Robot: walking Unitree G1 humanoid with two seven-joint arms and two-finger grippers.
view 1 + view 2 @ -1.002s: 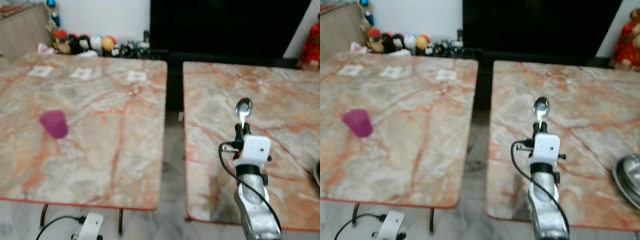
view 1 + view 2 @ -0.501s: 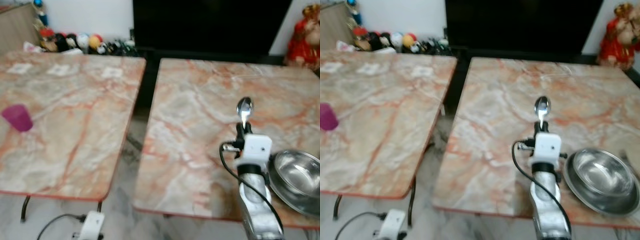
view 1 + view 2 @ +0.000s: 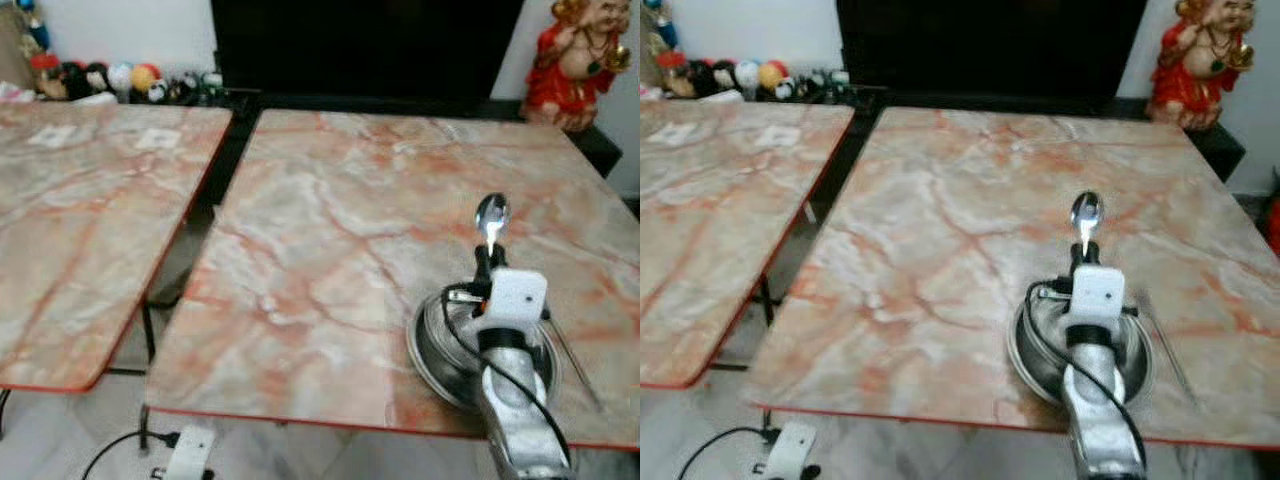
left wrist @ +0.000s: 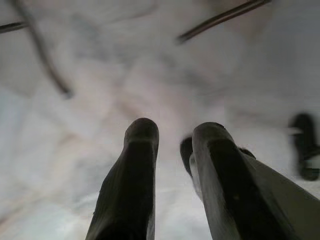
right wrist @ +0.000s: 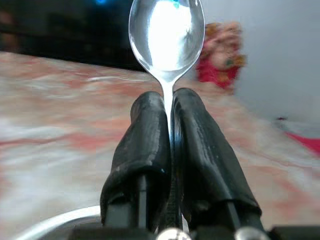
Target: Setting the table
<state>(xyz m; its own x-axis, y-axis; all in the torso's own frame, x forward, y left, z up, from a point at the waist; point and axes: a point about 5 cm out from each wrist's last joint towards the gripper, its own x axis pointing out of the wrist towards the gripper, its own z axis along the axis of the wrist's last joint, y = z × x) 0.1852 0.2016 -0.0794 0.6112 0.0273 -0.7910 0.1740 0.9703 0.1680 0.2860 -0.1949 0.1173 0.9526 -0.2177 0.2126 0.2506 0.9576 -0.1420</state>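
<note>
— Swung rightward since a second ago, going by how the whole scene has slid: purple cup gone from sight, steel bowl [image 3: 440,345] come in under the raised arm. Held the same throughout: spoon [image 3: 491,216], upright in the right gripper [image 3: 488,256].

— Left eye view?

— Right-hand bench [image 3: 330,250] dead ahead, bowl near its front edge. Thin utensil [image 3: 573,358] just beside the bowl, too blurred to name. Red figurine [image 3: 572,60] beyond the far corner. Second bench [image 3: 70,230] off to the left, set apart by a gap.

— Right eye view?

— Same layout; spoon bowl up, above the steel bowl.

— Left wrist view?

— Left gripper [image 4: 172,137] hanging idle over pale floor, fingers [image 4: 141,135] slightly parted, holding nothing.

— Right wrist view?

— Fingers [image 5: 150,125] clamped on the spoon's neck, bench beneath.

— Progress?

— Partway, at a guess: bowl and one utensil down, spoon not yet laid beside them.
</note>
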